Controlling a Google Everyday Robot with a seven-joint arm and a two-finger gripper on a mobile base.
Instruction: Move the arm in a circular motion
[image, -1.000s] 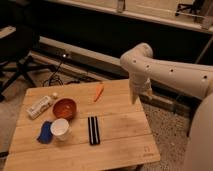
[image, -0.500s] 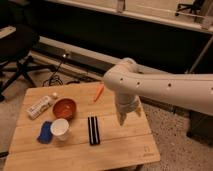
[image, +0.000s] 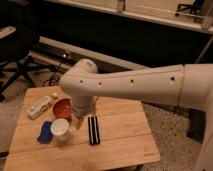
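Arm (image: 135, 85) spans the frame from the right edge, thick cream-white segment running left across the table, dark screw holes visible along it, rounded elbow at about table centre-left. From the elbow a short segment drops down to the gripper (image: 80, 121), which hangs high over the wooden table (image: 125, 135), tip pointing down, just left of the black rectangular object (image: 93, 130) and just right of the white paper cup (image: 60, 128). Can't tell jaw opening from this view: the tip reads as one pale tapered shape, and nothing is visibly held. Orange-red bowl (image: 61, 107) sits just behind-left of the gripper, partly covered by the arm's lower segment. Blue object (image: 45, 132) lies flat, touching or just beside the cup on its left. White bottle-like item (image: 41, 105) lies on its side near the table's left rear corner, well apart from the gripper. Table surface is light wood planks, small logo mark near the front right corner. Background: dark office chair (image: 17, 55) at left, dark wall panel behind, cables (image: 57, 70) on the floor near the table's far edge, speckled floor at right.
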